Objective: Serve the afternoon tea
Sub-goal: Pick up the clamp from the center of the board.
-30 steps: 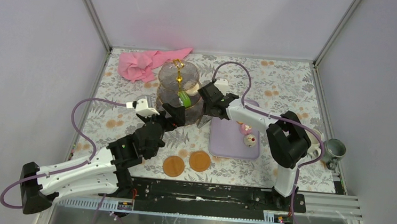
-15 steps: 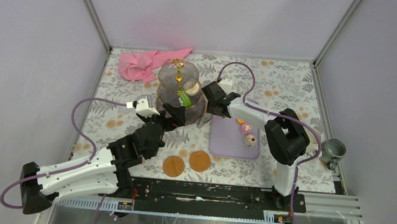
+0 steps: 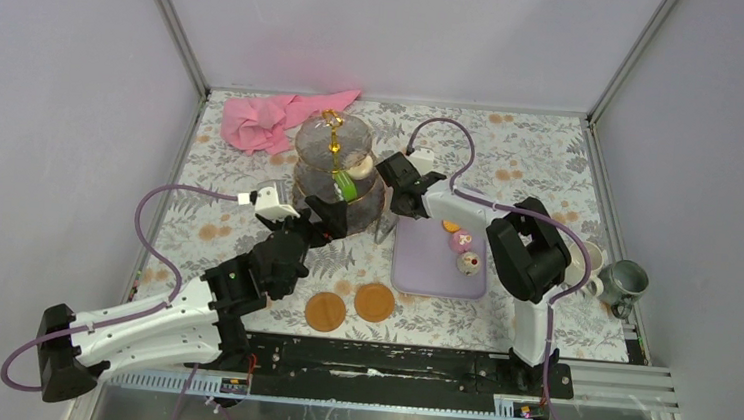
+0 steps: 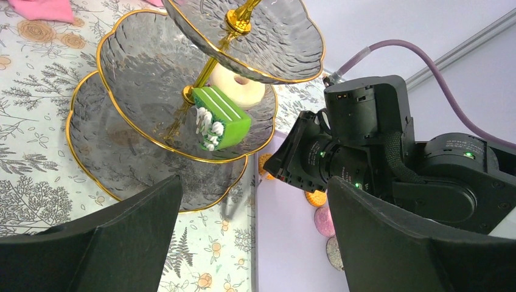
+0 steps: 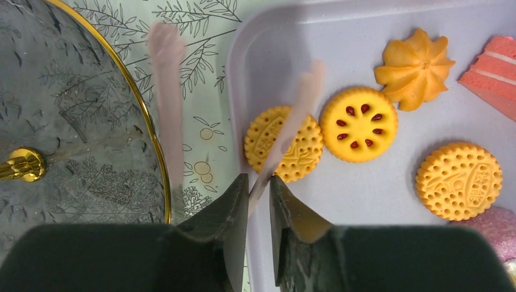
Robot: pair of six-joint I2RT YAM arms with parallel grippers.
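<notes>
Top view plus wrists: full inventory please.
stand: 1, clear with gold stem, centre
cake: 1, green, middle tier
doughnut: 1, cream, middle tier
cloth: 1, pink, far left
tray: 1, lilac, right of stand
biscuits: 4, yellow-orange, tray
slice: 1, pink, tray
cupcakes: 2, pink and pale, tray
discs: 2, orange, near edge
mugs: 2, cream, grey-green, right edge
tongs: 1, pink, held above tray edge
left end effector: open, by stand
right end effector: shut on tongs
</notes>
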